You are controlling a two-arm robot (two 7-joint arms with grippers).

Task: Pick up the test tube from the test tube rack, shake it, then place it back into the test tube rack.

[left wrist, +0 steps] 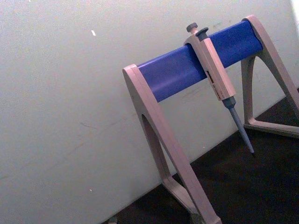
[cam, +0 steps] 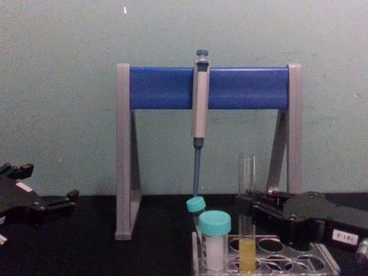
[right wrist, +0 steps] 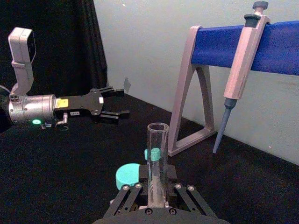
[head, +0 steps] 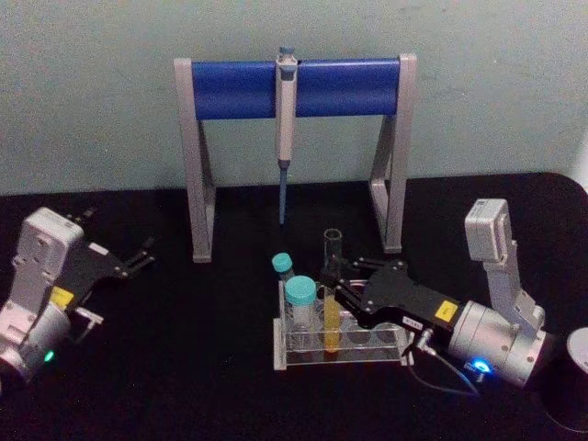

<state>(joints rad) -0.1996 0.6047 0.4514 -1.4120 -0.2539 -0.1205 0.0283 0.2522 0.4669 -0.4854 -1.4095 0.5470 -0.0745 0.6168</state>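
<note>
**While the tube (head: 329, 326) is standing in the rack (head: 386, 355)**

As I'm watching from here, the right gripper (head: 333, 276) is clenching the upright tube above its yellow liquid. The left gripper (head: 142, 254) is idling with fingers spread, well off to the left.

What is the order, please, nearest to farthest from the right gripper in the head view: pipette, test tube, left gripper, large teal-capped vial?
1. test tube, between the fingers of the right gripper.
2. large teal-capped vial, just left, in the test tube rack.
3. pipette, hanging on the stand behind.
4. left gripper, far left.
</note>
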